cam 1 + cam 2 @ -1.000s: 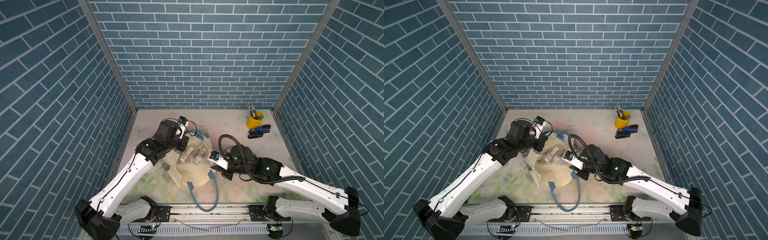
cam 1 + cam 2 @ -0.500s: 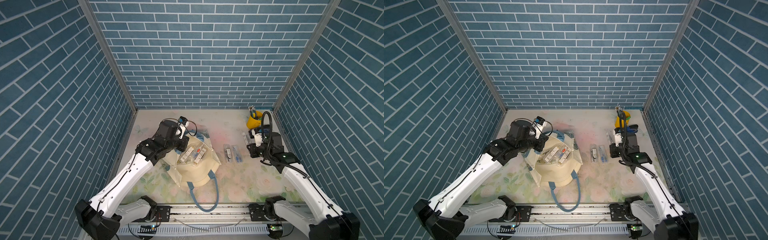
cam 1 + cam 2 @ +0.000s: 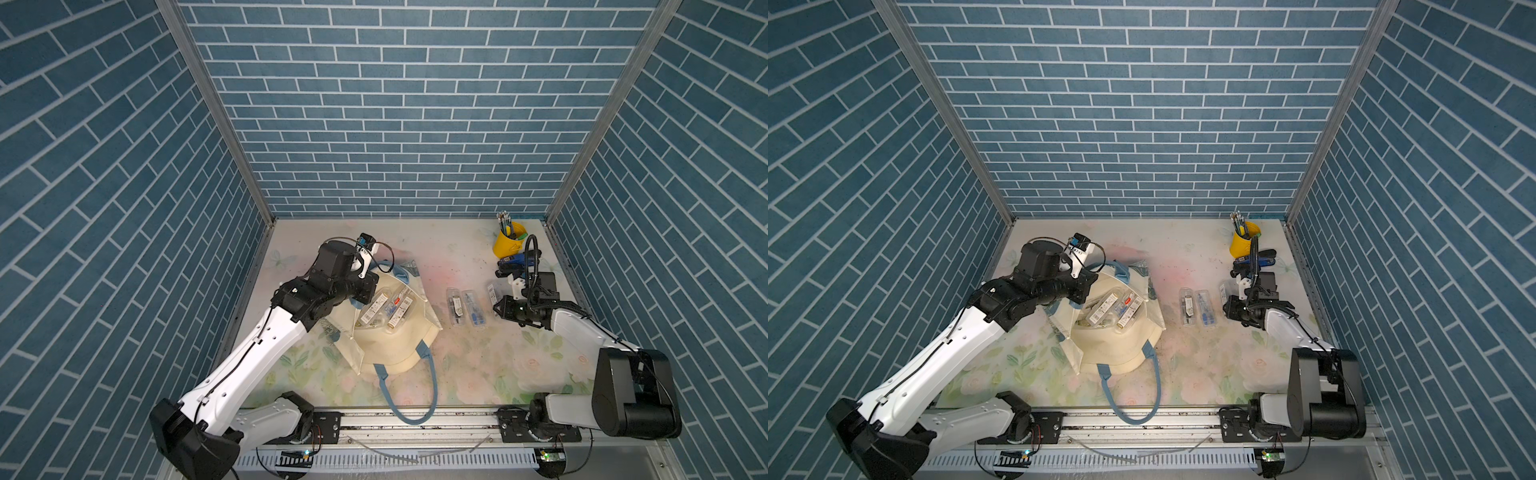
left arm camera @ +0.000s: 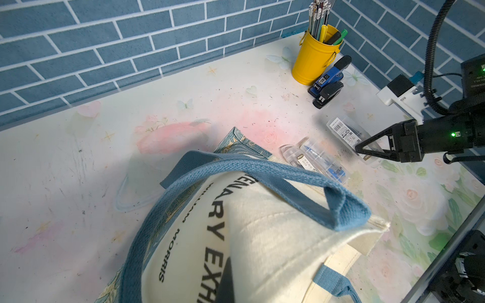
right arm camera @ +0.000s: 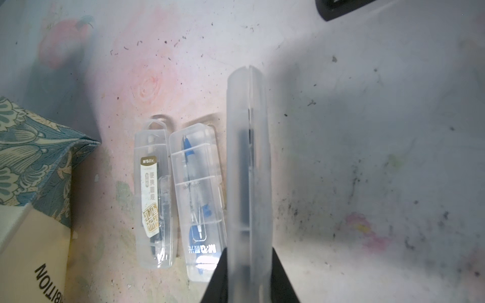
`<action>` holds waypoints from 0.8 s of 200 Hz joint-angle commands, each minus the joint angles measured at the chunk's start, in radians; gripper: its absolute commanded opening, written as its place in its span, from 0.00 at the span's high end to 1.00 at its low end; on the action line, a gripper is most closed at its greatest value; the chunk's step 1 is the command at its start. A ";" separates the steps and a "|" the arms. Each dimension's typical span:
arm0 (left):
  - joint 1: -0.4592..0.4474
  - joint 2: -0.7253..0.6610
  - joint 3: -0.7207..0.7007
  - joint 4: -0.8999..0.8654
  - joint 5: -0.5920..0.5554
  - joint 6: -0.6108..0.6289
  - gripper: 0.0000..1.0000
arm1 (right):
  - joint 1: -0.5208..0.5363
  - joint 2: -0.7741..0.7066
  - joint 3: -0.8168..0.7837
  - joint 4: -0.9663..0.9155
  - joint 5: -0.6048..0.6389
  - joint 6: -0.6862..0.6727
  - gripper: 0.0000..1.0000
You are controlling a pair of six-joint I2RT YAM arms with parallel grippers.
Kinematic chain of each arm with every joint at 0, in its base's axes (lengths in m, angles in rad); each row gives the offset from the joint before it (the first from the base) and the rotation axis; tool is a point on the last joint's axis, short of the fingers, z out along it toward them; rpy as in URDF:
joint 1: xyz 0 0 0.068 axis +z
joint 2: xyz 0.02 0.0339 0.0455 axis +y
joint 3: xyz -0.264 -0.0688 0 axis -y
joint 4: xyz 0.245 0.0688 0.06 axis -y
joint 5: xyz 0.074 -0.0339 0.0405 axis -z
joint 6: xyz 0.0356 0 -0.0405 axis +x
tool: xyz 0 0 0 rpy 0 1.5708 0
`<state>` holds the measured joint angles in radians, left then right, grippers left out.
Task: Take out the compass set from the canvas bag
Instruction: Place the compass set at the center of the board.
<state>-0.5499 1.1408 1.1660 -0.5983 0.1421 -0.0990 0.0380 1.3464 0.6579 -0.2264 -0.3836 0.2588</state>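
Set-down step. Right gripper (image 5: 248,255) clamps translucent plastic compass-set case (image 5: 248,157), edge-on, beside two like cases (image 5: 153,199) on table (image 5: 367,131). Left gripper (image 3: 359,297) pinches rim of cream canvas bag with blue straps (image 3: 395,345); more cases (image 3: 386,311) inside. Next, likely: lower flat, release.

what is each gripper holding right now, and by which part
The right gripper pinches a clear plastic case by one end. The left gripper grips the canvas bag at the rim of its mouth.
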 commanded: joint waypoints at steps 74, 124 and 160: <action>0.003 -0.009 -0.004 0.088 0.036 -0.013 1.00 | -0.003 0.107 -0.003 0.059 -0.072 0.077 0.80; 0.003 -0.013 -0.005 0.091 0.037 -0.015 1.00 | -0.004 0.153 0.033 0.031 -0.032 0.086 0.66; 0.002 -0.016 -0.009 0.091 0.039 -0.016 1.00 | -0.004 0.176 0.071 0.003 0.001 0.077 0.59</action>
<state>-0.5499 1.1408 1.1622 -0.5861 0.1596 -0.1028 0.0380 1.5070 0.6785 -0.1974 -0.4187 0.3264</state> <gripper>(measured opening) 0.054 0.398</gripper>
